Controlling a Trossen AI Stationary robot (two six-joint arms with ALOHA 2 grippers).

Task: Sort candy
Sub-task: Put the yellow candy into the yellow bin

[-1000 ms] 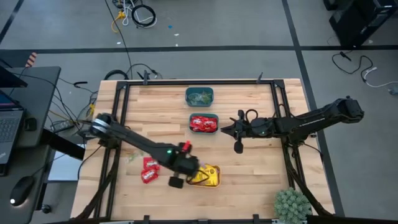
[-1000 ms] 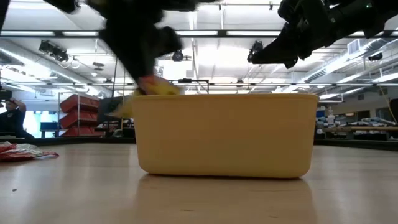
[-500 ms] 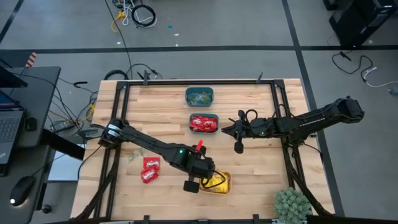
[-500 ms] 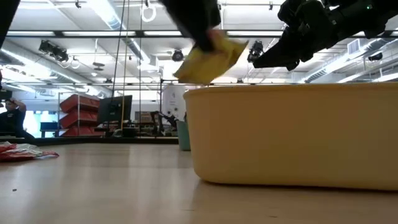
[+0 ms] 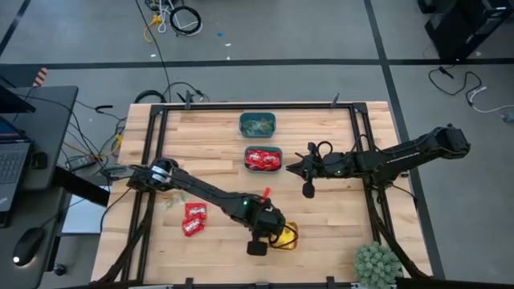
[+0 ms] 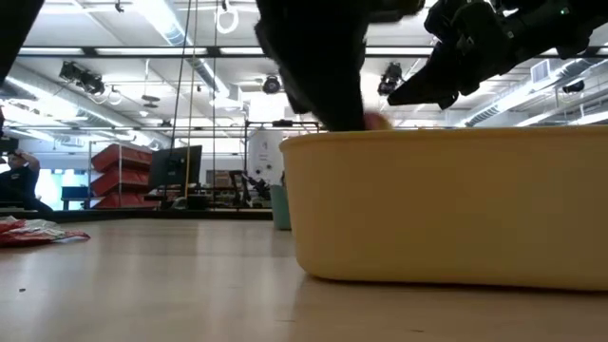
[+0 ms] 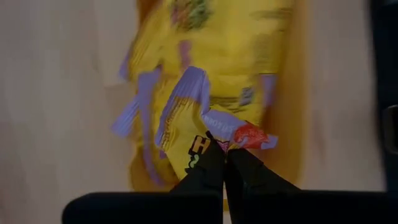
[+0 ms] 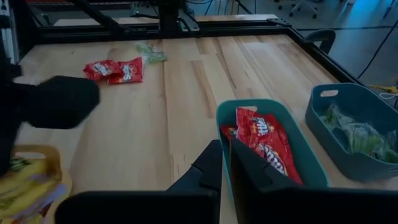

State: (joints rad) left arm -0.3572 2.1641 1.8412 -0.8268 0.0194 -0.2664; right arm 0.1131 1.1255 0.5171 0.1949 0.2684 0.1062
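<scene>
My left gripper (image 5: 275, 236) (image 7: 225, 154) reaches down into the yellow-orange bin (image 5: 292, 234) (image 6: 446, 204) near the table's near edge, shut on a yellow candy packet (image 7: 186, 118). More yellow packets (image 7: 236, 37) lie in that bin. In the low view the left arm (image 6: 313, 66) dips behind the bin's rim. My right gripper (image 5: 291, 168) (image 8: 225, 158) is shut and holds nothing, just to the right of the teal bin of red candy (image 5: 263, 159) (image 8: 267, 140). Two red packets (image 5: 193, 217) (image 8: 115, 70) and a pale green one (image 5: 170, 203) lie flat on the table. My left gripper pinches the yellow packet by its crimped end (image 7: 217, 129) between the two fingertips, coming from above and pointing down. The packet hangs below the fingers over the other yellow packets in the bin. I cannot tell whether it rests on them.
A second teal bin with green candy (image 5: 257, 124) (image 8: 354, 130) stands toward the far edge. A black frame (image 5: 152, 160) runs along the table's sides. A potted plant (image 5: 377, 263) stands at the near right corner. Bare wood (image 5: 201, 152) spreads on the left half.
My left gripper moved toward the near right, carrying the yellow packet, and then went down behind the yellow-orange bin's rim. The packet showed above the rim half a second ago and is now below it. The bin slid toward the near right early in that second.
</scene>
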